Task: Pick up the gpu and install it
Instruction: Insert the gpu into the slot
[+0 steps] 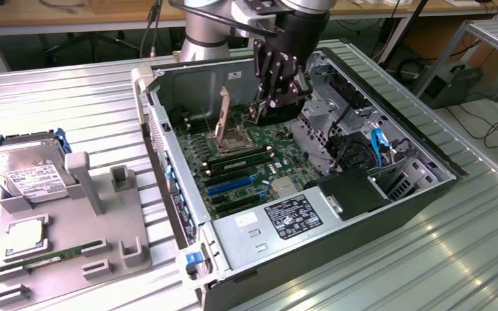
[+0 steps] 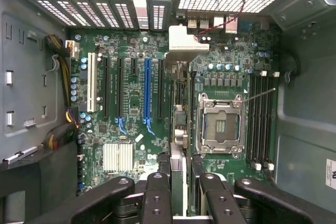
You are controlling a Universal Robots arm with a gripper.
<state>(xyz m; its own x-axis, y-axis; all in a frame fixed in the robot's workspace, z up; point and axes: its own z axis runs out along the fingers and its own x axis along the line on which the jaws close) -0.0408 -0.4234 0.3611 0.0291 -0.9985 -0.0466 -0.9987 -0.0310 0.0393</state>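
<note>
Nearest in the exterior view, a grey fixture tray lies on the ribbed metal table at that view's left. It carries a hard drive, a processor chip and a green memory stick, all well apart from the open computer case.

The near end of the case is taken up by the power supply. Beyond it the motherboard lies bare, with the blue expansion slot, the memory slots and the open CPU socket. The drive cage crowds the exterior view's right side, just beside the gripper. The left wall leaves more room.

The gripper hangs over the far half of the board, its fingers clamped on the gpu, which is held above the board and not seated.

The wrist view looks straight down past the black fingers of the gripper. The gpu shows edge-on between them, with its pale bracket towards the rear slot covers. From here it lies between the blue slot and the CPU socket, roughly parallel to the slots. This alignment cannot be read from the exterior view.
</note>
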